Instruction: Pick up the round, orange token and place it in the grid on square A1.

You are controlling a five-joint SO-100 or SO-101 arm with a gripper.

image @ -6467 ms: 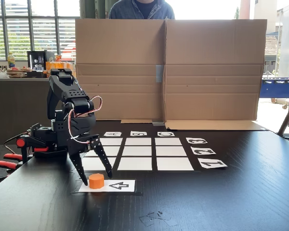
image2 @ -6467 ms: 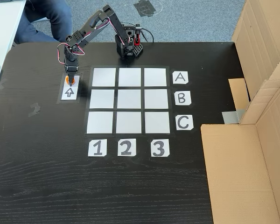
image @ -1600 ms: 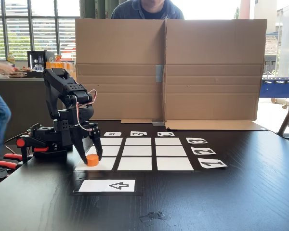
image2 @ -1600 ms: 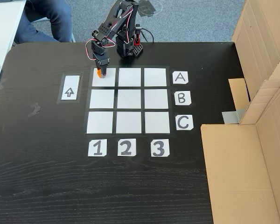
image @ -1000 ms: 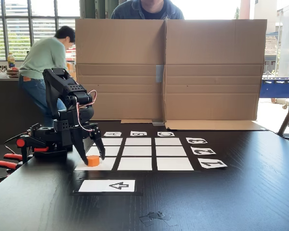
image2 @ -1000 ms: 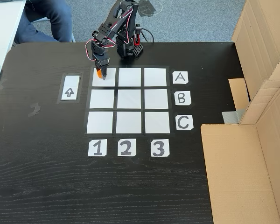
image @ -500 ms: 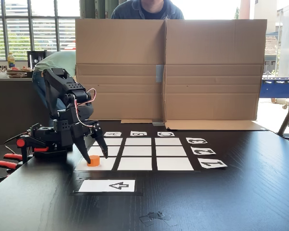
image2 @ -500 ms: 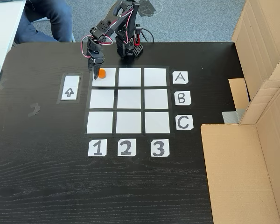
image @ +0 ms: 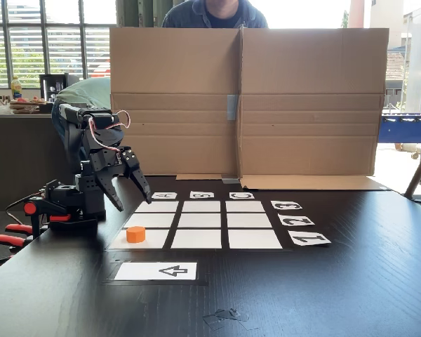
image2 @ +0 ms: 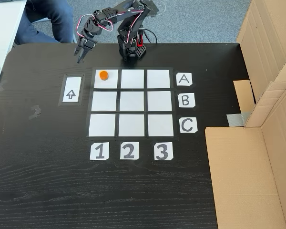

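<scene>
- My tool (image: 132, 201) hangs part open, empty, above the desk (image2: 47, 181) beside the grid (image2: 131, 102).
- Token (image2: 103, 75) sits near A1's (image2: 109, 82) edge; a low swing could knock it off.

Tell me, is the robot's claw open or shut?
Open. In a fixed view the claw has its two fingers spread apart with nothing between them, raised above the orange token, which sits alone on its white square.

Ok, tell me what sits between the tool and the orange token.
Nothing. In the high fixed view, bare black tabletop separates the open tool from the orange token on square A1.
</scene>
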